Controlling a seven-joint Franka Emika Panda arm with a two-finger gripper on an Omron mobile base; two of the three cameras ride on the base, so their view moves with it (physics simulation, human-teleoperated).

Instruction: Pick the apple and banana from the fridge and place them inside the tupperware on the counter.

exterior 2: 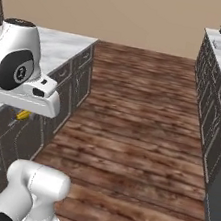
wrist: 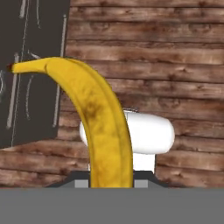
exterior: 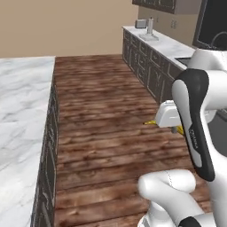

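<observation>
Evidently the curved yellow banana [wrist: 103, 131] was clenched in the two-finger gripper [wrist: 111, 183], rising straight from between its jaws above the brown plank floor [wrist: 175, 52]. Its delivery to the tupperware was judged outstanding; nothing could be settled about the apple's progress.

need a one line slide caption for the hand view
Banana clamped in the gripper, curving up over the wooden floor beside dark cabinets.
</observation>
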